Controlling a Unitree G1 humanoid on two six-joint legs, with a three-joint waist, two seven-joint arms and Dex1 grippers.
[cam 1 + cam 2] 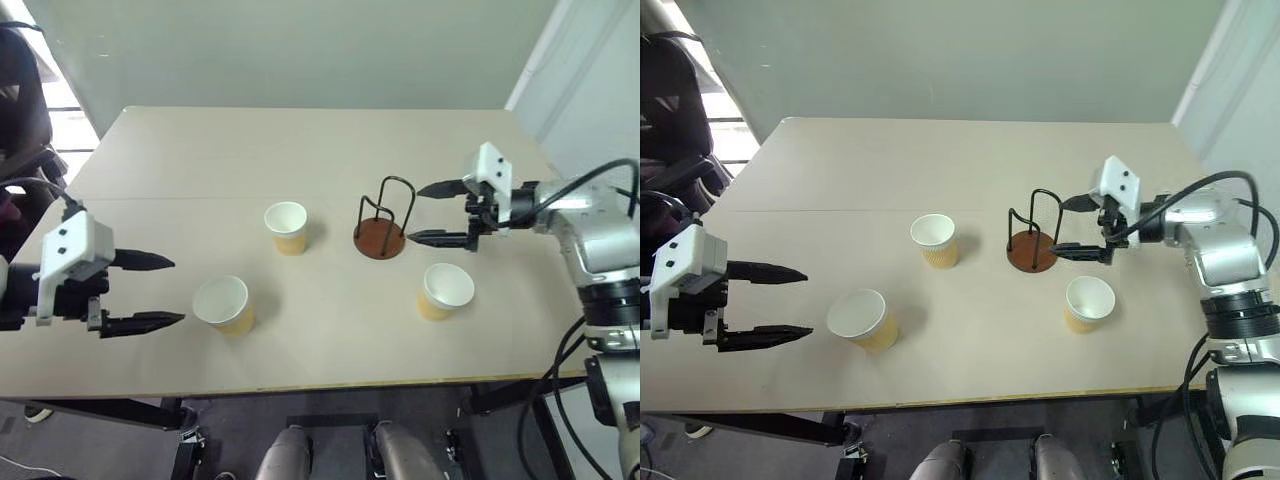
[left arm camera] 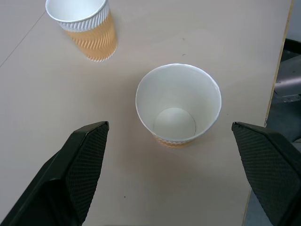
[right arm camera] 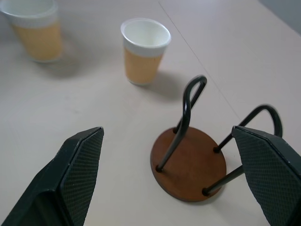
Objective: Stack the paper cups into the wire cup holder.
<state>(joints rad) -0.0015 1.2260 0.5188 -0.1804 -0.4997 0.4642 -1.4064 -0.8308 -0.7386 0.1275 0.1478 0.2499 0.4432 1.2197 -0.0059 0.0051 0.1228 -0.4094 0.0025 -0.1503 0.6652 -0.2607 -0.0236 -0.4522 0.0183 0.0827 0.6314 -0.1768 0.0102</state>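
Three paper cups stand upright on the table: one point(image 1: 224, 304) at the front left, one point(image 1: 287, 227) near the middle, one point(image 1: 444, 291) at the front right. The wire cup holder point(image 1: 382, 220), a brown disc with black wire loops, stands empty between the middle cup and my right gripper point(image 1: 428, 213). That gripper is open and hovers just to the right of the holder. In the right wrist view the holder point(image 3: 190, 160) lies between its fingers. My left gripper point(image 1: 150, 292) is open, just left of the front-left cup point(image 2: 178, 104), holding nothing.
The beige table point(image 1: 300, 150) has bare room at the back. Its front edge point(image 1: 300, 385) runs close to the front cups. A dark chair point(image 1: 20, 100) stands beyond the table's left end, and a wall rises behind the far edge.
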